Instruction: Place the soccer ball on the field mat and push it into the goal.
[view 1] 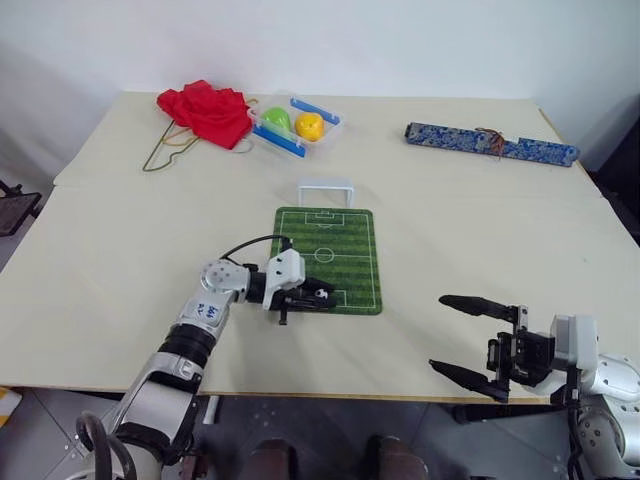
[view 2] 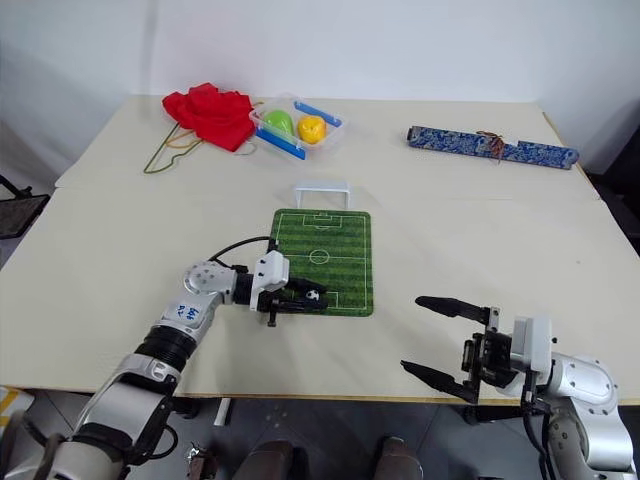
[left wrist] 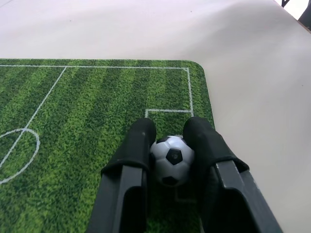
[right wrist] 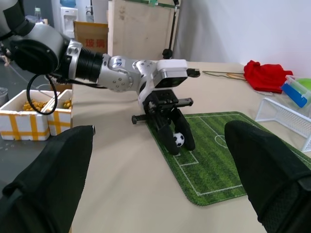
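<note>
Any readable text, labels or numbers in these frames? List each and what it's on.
Blue sticker on the left forearm: marks too small to read.
Red characters on the cardboard box in the right wrist view: blurred, not readable.
Patterned blue strip at the table's far right: ornament, no legible text.
field mat: white pitch lines, no words or numbers.
soccer ball: black patches, no print.
</note>
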`<move>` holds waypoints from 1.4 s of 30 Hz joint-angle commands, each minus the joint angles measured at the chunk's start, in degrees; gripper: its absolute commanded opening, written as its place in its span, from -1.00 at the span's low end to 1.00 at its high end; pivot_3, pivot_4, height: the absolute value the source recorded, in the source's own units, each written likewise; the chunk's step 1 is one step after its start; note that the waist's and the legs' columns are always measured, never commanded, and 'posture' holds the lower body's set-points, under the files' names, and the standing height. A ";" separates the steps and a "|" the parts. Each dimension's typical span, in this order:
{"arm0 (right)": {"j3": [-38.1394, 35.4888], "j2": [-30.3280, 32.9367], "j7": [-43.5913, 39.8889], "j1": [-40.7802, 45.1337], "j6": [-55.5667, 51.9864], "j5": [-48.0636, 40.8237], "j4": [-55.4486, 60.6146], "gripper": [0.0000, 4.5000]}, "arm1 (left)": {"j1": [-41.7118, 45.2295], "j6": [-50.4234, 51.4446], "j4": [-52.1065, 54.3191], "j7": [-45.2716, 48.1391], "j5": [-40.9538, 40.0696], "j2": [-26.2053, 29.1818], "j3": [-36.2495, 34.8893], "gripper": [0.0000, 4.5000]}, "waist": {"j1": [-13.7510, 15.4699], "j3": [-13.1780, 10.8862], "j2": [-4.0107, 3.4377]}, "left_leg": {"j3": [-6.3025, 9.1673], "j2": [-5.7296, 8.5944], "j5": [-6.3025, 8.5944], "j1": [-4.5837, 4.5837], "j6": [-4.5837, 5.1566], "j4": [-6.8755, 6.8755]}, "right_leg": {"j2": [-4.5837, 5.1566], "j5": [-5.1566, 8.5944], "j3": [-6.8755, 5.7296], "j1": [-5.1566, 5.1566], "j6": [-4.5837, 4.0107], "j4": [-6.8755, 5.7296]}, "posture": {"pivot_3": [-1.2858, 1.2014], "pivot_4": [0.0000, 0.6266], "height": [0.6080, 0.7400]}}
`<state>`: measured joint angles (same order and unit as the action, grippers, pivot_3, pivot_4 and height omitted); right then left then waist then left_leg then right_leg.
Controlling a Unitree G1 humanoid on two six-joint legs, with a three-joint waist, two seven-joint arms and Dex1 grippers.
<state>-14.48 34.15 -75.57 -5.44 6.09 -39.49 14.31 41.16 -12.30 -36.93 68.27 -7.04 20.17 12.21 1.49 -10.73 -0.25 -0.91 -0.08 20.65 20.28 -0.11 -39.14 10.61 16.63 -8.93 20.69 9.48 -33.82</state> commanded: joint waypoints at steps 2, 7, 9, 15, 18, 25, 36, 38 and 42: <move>-0.14 0.48 1.72 0.56 -1.44 -1.25 3.31 1.00 | 0.62 -1.09 -0.94 -0.34 0.09 -0.47 -0.94 0.26 | 0.00 0.00 0.00 | 0.00 0.00 0.00 0.00 0.00 0.00 | 0.00 0.00 0.00 0.01 0.00 0.00 | 0.03 -0.52 1.00; 0.35 0.33 2.82 0.57 -2.64 -1.34 4.59 1.00 | 0.14 -1.80 -0.04 1.51 -1.19 -0.72 -1.66 0.95 | 0.03 0.00 0.00 | 0.00 0.00 0.00 0.01 0.00 0.00 | 0.00 0.00 0.00 0.00 0.00 0.00 | 0.03 -0.52 1.00; 0.44 0.29 3.08 0.65 -2.99 -1.32 4.89 1.00 | 0.22 -2.38 -0.19 1.26 -0.89 -0.74 -1.88 0.95 | 0.01 0.00 0.00 | 0.00 0.00 0.00 0.01 0.00 0.00 | 0.00 0.00 0.00 0.01 0.00 0.00 | 0.03 -0.52 1.00; 1.28 0.04 4.40 1.47 -4.21 -1.14 6.05 1.00 | 0.24 -2.65 0.27 1.85 -1.73 -0.69 -2.85 0.95 | -0.02 0.00 0.00 | 0.00 0.00 0.00 0.01 0.00 0.00 | 0.00 0.00 0.00 0.01 0.00 0.00 | 0.03 -0.52 1.00; 1.45 -0.06 4.09 1.45 -3.98 -1.16 5.59 1.00 | 0.34 -2.81 1.06 2.15 -2.93 -0.77 -4.10 0.95 | 0.02 0.00 0.00 | 0.01 0.00 0.00 0.01 0.00 0.00 | 0.00 0.00 -0.01 0.01 0.00 0.00 | 0.03 -0.52 1.00; 1.62 -0.53 3.00 1.16 -2.72 -1.29 4.12 1.00 | -2.47 -0.73 9.74 7.84 -11.35 2.74 -9.52 0.95 | -0.13 0.00 0.00 | 0.02 -0.01 0.00 0.02 0.00 0.00 | 0.00 0.00 -0.01 0.02 0.00 0.00 | 0.03 -0.52 1.00; -4.38 0.68 5.39 1.77 -0.30 0.57 -0.17 1.00 | -19.90 13.81 31.81 10.57 -19.71 15.69 -13.98 0.43 | 0.06 0.00 -0.02 | 0.09 -0.03 0.00 -0.03 0.01 -0.01 | 0.02 0.00 0.01 -0.03 -0.01 -0.01 | 0.03 -0.52 1.00; -5.43 0.80 5.78 2.27 0.77 1.52 -1.87 1.00 | -22.81 14.89 34.48 9.14 -19.65 14.74 -12.98 0.14 | 0.11 0.00 -0.02 | 0.11 -0.03 0.00 -0.02 0.00 -0.01 | 0.01 0.00 0.00 -0.03 -0.01 -0.01 | 0.03 -0.52 1.00; -7.13 2.01 4.27 3.20 1.43 1.50 -6.36 1.00 | -27.40 15.05 37.48 5.81 -17.54 10.55 -9.06 -0.45 | 0.00 0.00 -0.02 | 0.06 -0.02 0.01 -0.04 0.02 -0.01 | 0.02 0.00 0.02 -0.05 -0.01 0.02 | 0.03 -0.52 1.00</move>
<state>-19.49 35.43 -70.72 -2.63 6.40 -37.16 8.16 14.03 2.89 -1.68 75.38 -25.09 30.93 2.52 1.50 -10.72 -0.27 -0.85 -0.11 20.66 20.24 -0.10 -39.15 10.61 16.63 -8.92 20.65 9.47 -33.81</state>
